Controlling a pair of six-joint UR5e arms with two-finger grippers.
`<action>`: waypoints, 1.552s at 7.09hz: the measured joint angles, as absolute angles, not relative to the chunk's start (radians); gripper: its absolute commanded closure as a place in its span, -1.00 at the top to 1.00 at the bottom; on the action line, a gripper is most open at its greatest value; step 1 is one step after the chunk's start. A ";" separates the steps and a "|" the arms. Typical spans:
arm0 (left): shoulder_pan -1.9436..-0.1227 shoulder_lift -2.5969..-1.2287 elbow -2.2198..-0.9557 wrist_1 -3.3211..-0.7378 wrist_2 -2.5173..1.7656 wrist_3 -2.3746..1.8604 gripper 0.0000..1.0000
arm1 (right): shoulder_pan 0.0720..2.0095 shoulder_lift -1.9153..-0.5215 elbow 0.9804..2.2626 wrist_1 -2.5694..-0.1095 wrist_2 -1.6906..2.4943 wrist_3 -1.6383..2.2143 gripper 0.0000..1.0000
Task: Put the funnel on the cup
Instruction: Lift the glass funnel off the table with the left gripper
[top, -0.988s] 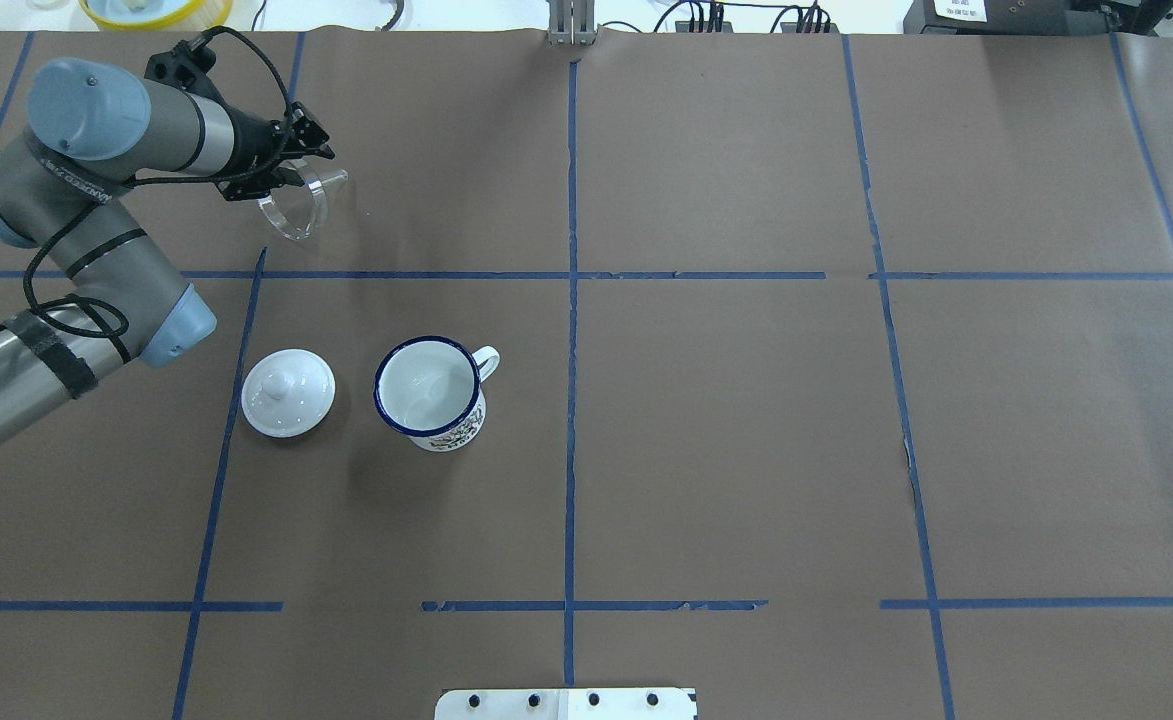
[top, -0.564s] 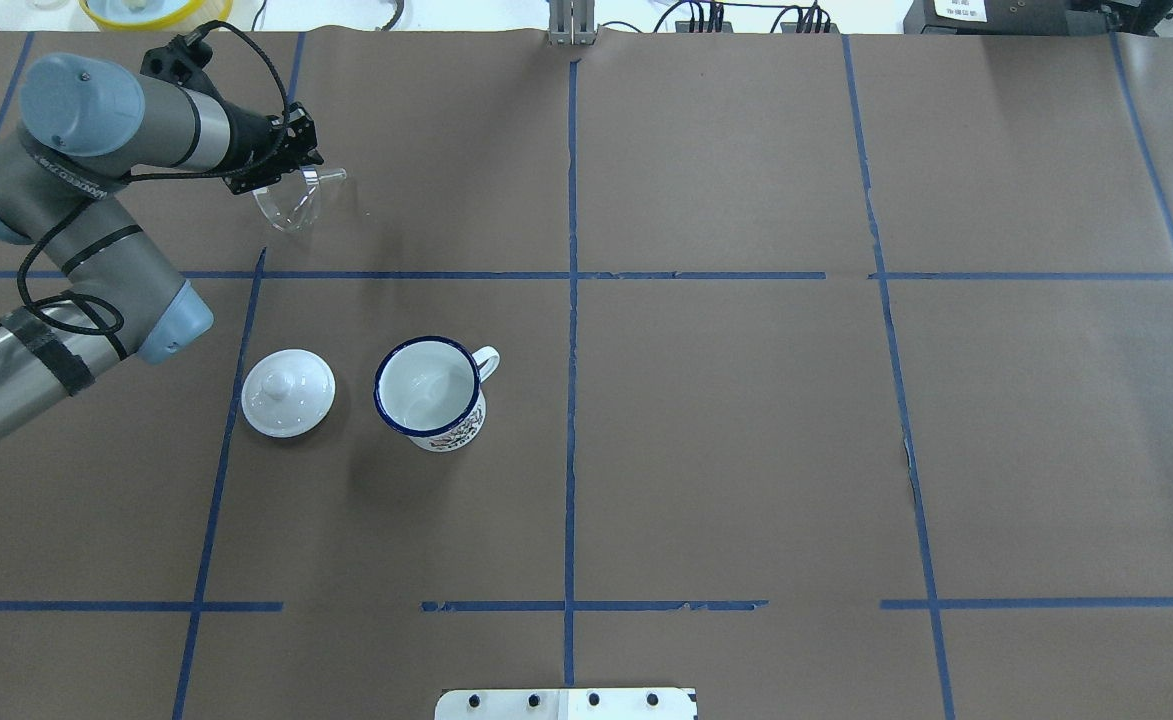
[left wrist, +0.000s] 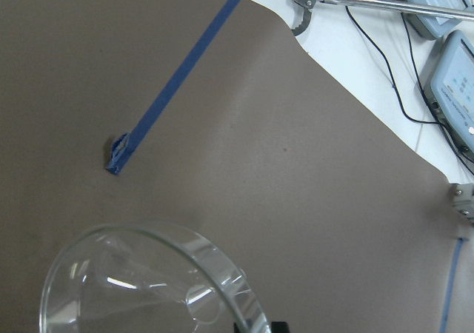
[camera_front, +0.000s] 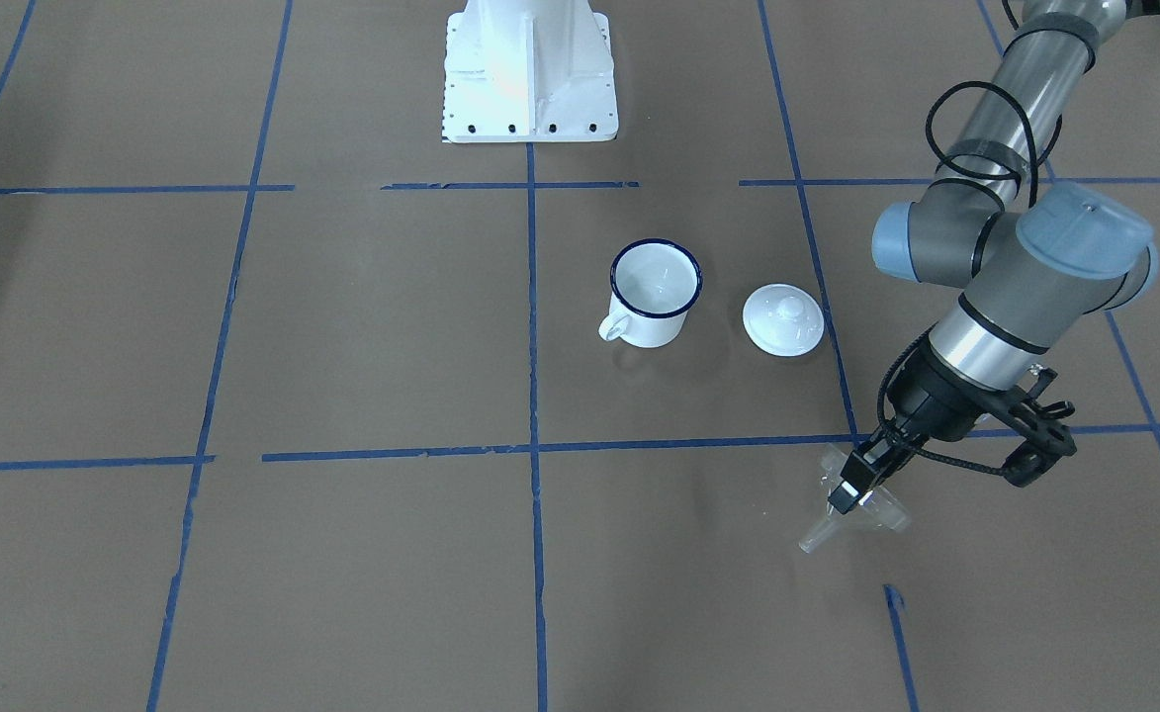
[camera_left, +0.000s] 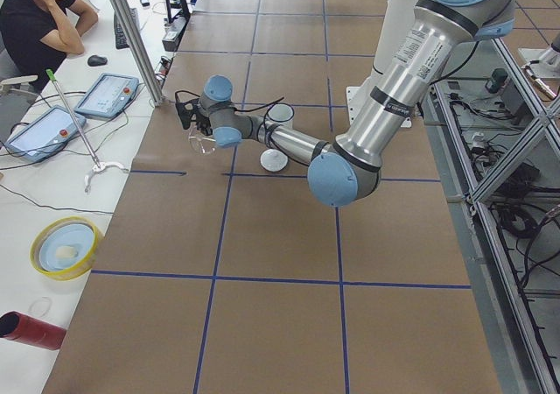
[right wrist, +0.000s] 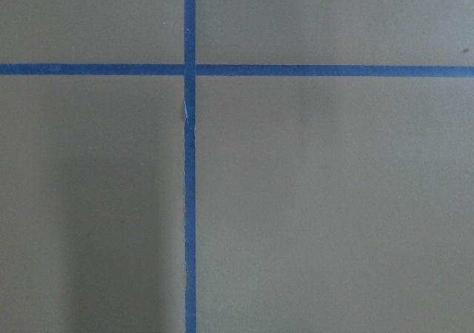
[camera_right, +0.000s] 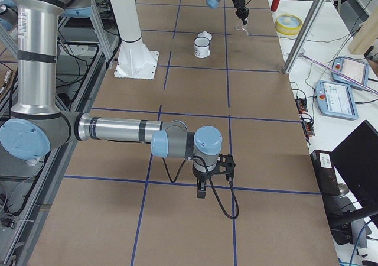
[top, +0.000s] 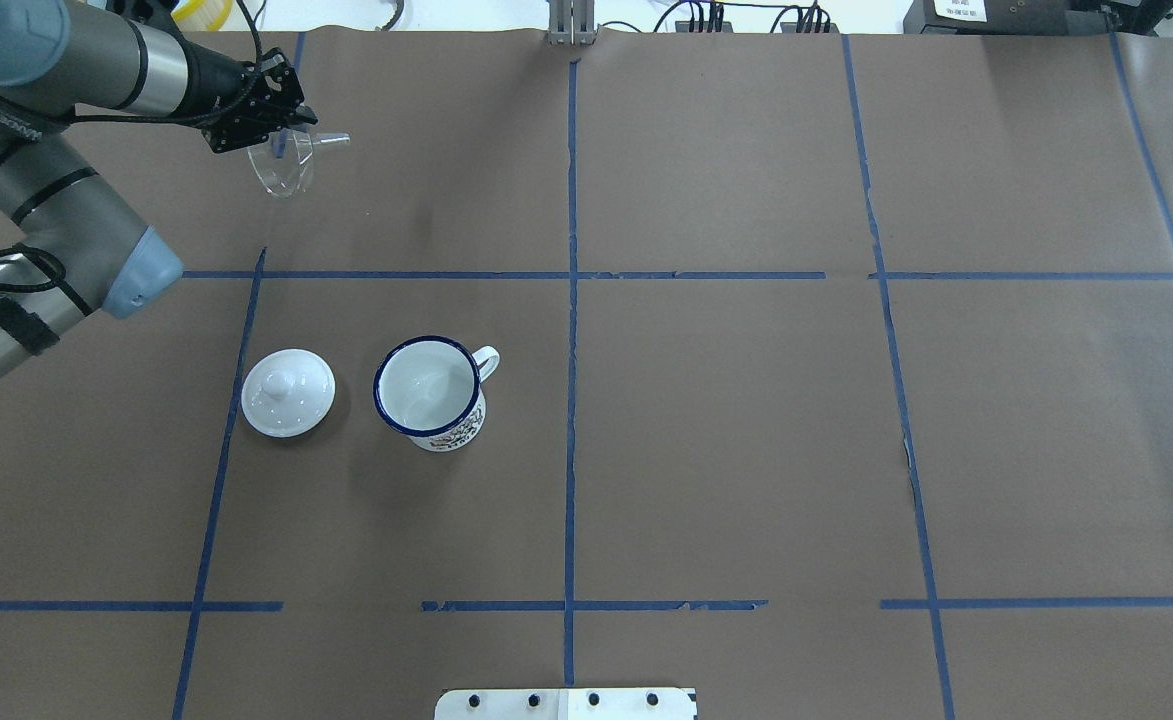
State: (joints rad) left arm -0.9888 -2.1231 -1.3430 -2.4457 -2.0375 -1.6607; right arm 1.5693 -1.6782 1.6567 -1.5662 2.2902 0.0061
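Note:
The clear funnel (top: 286, 168) hangs tilted in my left gripper (top: 284, 128), above the table's far left part, with its spout pointing sideways. The gripper is shut on the funnel's rim. Both also show in the front-facing view, the funnel (camera_front: 861, 514) under the gripper (camera_front: 845, 487). The left wrist view shows the funnel's wide cone (left wrist: 148, 281) from close up. The white cup (top: 431, 392) with a dark blue rim stands upright and empty, well nearer the robot than the funnel. My right gripper (camera_right: 201, 190) shows only in the exterior right view, so I cannot tell its state.
A white round knobbed lid (top: 288, 392) lies just left of the cup. Blue tape lines (top: 571, 275) divide the brown paper table cover. The robot's white base plate (camera_front: 528, 69) stands at the table's near side. A yellow bowl (camera_left: 61, 247) sits beyond the paper's far edge.
My left arm has raised the funnel and carried it a little farther from the robot. The cup and the lid have not moved.

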 measured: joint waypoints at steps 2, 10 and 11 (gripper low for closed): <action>-0.995 -2.122 -1.451 -2.334 -2.075 -1.660 -1.00 | 1.569 -1.678 1.657 -1.566 2.290 0.006 1.00; -0.918 -2.121 -1.905 -1.749 -2.094 -1.645 -1.00 | 1.569 -1.678 1.657 -1.566 2.290 0.006 1.00; -0.864 -2.126 -1.946 -1.686 -2.052 -1.644 -1.00 | 1.569 -1.678 1.657 -1.566 2.290 0.006 1.00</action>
